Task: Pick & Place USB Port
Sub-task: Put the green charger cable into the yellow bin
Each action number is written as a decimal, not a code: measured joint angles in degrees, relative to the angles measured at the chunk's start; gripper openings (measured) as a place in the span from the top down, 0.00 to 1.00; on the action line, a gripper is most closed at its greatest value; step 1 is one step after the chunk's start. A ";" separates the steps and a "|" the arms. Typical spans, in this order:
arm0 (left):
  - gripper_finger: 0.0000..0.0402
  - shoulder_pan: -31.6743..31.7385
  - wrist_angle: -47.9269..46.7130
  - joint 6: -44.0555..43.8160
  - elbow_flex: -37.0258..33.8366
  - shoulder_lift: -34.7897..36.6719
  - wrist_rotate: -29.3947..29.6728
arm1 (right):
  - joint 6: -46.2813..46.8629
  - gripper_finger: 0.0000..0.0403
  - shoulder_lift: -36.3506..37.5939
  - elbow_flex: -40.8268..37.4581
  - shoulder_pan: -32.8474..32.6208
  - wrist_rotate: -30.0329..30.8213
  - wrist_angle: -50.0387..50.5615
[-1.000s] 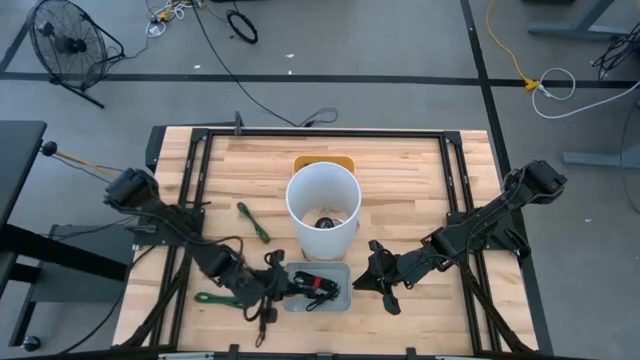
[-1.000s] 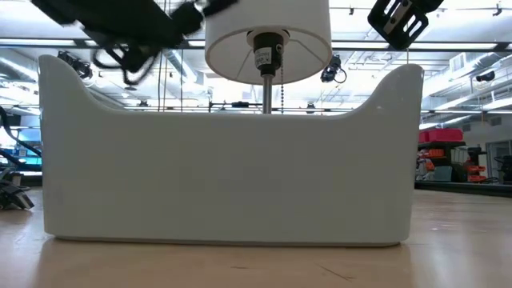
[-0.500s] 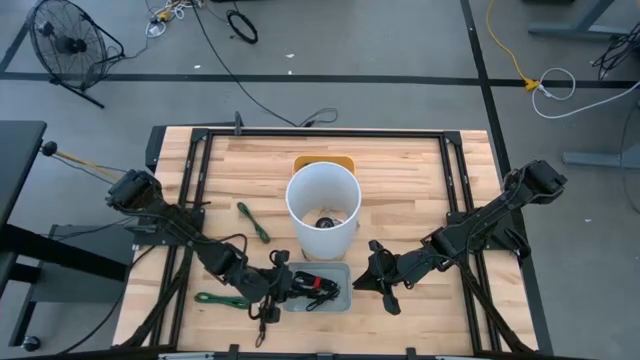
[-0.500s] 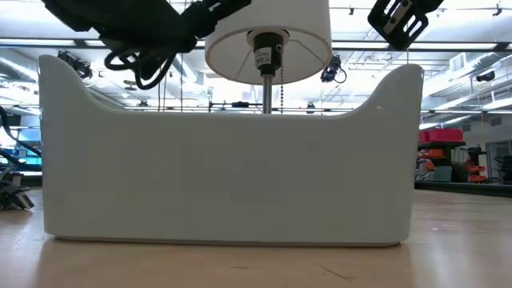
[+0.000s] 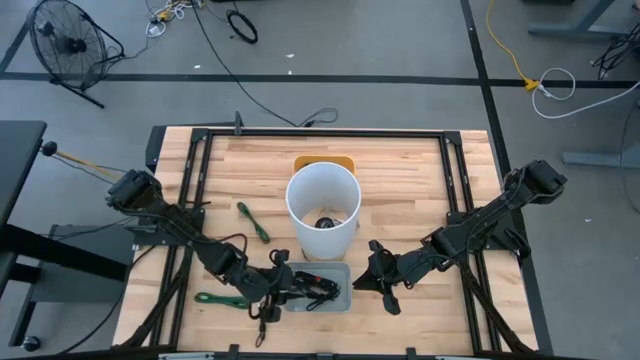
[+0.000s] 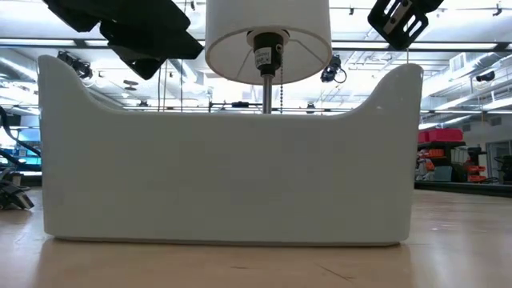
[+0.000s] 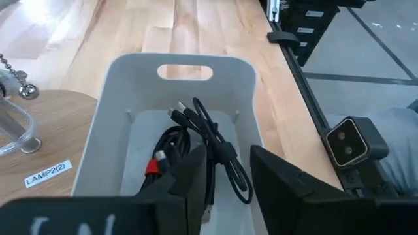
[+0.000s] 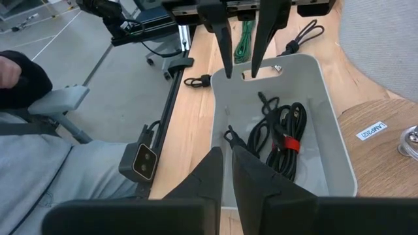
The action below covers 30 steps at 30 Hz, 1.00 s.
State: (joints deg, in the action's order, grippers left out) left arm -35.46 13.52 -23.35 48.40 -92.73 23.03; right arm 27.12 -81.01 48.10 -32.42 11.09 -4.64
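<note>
A white bin (image 5: 340, 270) stands at the table's near edge, in front of the lamp. Black USB cables (image 7: 215, 153) lie coiled on its floor, one with a red band (image 8: 287, 143). My left gripper (image 7: 228, 179) hovers open over the bin's left end, its fingers above the cables and touching nothing. The right wrist view shows those fingers (image 8: 225, 39) spread above the bin's rim. My right gripper (image 8: 228, 163) hangs shut just right of the bin (image 8: 326, 98), with nothing in it.
A lamp with a white shade (image 5: 322, 208) stands just behind the bin. Green cables (image 5: 253, 221) (image 5: 215, 297) and a black one (image 5: 265, 312) lie left of the bin. Black frame rails (image 5: 190, 190) run along the table's sides. A person in grey (image 8: 39, 150) sits by the table's near edge.
My left gripper has opened over the bin. The black cable that hung in a loop below it has dropped out of the low view into the bin. My right gripper has kept still.
</note>
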 joint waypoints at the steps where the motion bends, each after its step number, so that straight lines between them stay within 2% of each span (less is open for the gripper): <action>1: 0.69 0.00 -0.09 -0.02 0.00 0.07 -0.60 | -0.01 0.91 0.00 0.00 0.01 0.00 0.00; 5: 0.71 -0.32 -3.10 -1.69 0.00 2.16 -5.19 | -0.01 0.91 0.00 0.00 0.02 0.00 0.00; 9: 0.73 -0.50 -12.34 -3.88 0.02 6.96 -6.25 | 0.32 0.91 0.00 0.00 0.02 0.00 0.00; 14: 0.76 -0.40 -30.56 -1.29 0.04 13.39 -1.98 | 0.91 0.91 0.00 0.00 0.01 -0.02 0.00; 17: 0.79 -0.02 -43.43 -0.11 0.04 16.32 3.62 | 0.91 0.91 0.00 0.00 0.00 0.00 0.02; 20: 0.81 1.57 -56.00 -4.91 0.02 18.49 9.32 | 0.90 0.91 0.00 0.00 0.02 0.00 0.02; 22: 0.82 3.57 -61.95 -7.36 0.02 19.25 10.23 | 0.85 0.91 0.00 0.00 0.00 0.00 0.02; 25: 0.82 6.13 -68.07 -6.79 -0.01 19.35 10.22 | 0.69 0.91 0.00 0.00 0.01 0.00 0.02; 30: 0.79 10.42 -69.48 5.81 -0.09 18.47 10.20 | 0.65 0.91 0.00 0.00 0.02 0.00 0.02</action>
State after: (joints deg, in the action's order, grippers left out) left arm -25.04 -55.96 -17.54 48.31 -74.26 33.23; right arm 27.77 -81.01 48.10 -32.40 11.09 -4.62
